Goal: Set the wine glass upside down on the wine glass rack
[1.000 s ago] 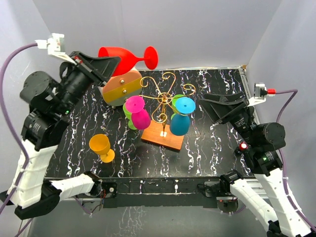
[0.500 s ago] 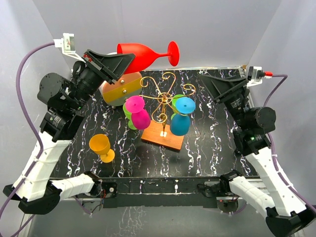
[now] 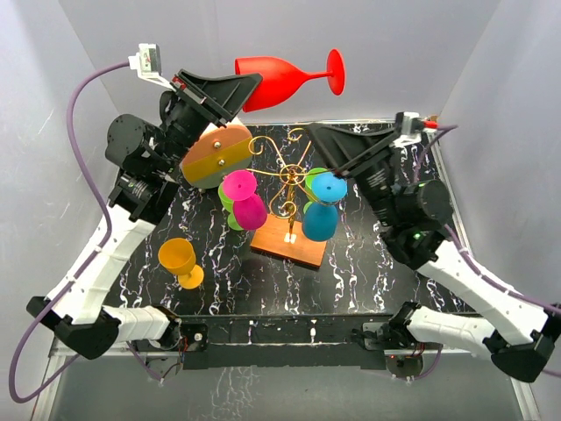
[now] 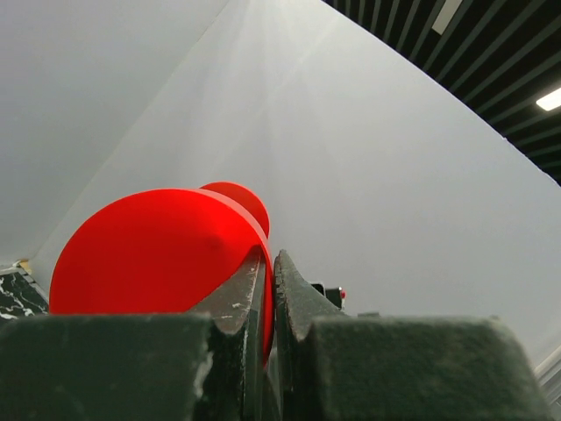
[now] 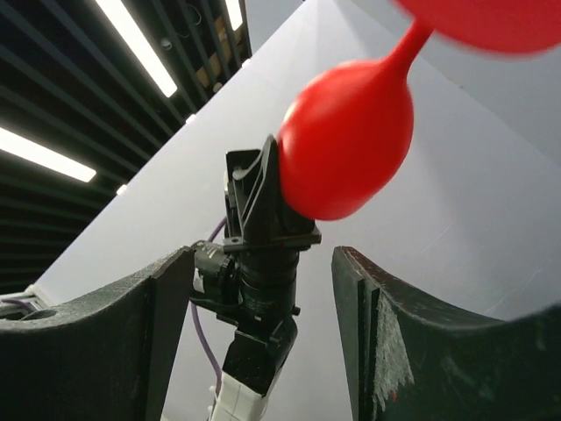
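Observation:
The red wine glass [image 3: 282, 79] hangs on its side high above the back of the table, foot to the right. My left gripper [image 3: 249, 89] is shut on the bowl's rim; the left wrist view shows the rim [image 4: 158, 254] pinched between the two jaws of that gripper [image 4: 270, 263]. My right gripper [image 3: 323, 139] is raised and points up-left, just below the glass, and is open and empty. In its wrist view the bowl [image 5: 346, 149] floats above and beyond the gap of the right gripper [image 5: 261, 256]. The gold wire wine glass rack [image 3: 289, 171] stands mid-table on an orange base [image 3: 289, 247].
Pink [image 3: 245, 200], blue [image 3: 321, 209] and green [image 3: 314, 179] glasses hang upside down on the rack. A yellow-orange glass [image 3: 181, 261] stands at the front left. A cream-and-orange drum box [image 3: 215, 156] sits behind the rack, under my left arm.
My left arm has carried the red glass up and to the right. My right arm has risen and swung left towards the glass, and its jaws have narrowed somewhat.

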Robot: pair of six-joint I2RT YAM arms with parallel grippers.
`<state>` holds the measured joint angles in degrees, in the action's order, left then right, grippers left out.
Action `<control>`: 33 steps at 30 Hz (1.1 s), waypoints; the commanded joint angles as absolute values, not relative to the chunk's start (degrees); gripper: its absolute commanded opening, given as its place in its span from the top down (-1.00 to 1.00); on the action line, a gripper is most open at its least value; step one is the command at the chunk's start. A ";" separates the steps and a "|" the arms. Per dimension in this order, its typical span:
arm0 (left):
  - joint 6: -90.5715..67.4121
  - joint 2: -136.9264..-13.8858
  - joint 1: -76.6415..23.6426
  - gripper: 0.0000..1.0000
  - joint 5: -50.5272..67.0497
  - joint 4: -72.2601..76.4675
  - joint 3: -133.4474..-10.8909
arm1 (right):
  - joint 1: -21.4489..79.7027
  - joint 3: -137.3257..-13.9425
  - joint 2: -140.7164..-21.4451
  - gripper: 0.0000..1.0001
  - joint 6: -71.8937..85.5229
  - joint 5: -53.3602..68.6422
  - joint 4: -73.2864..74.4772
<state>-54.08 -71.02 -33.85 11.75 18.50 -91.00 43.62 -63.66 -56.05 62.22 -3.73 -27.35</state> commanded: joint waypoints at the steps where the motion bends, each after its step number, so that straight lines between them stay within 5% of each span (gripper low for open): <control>1: -55.05 -70.06 -33.78 1.00 10.21 26.09 -91.43 | 50.84 -66.81 -59.16 -0.24 54.59 -15.43 -34.59; 14: -55.05 -65.97 -33.75 1.00 10.29 25.38 -88.15 | 53.78 -75.25 -69.27 -0.22 54.96 -25.37 -44.31; 33: -60.16 -62.27 -33.80 1.00 11.89 25.72 -83.95 | 53.88 -78.93 -72.24 0.17 63.53 -30.04 -38.94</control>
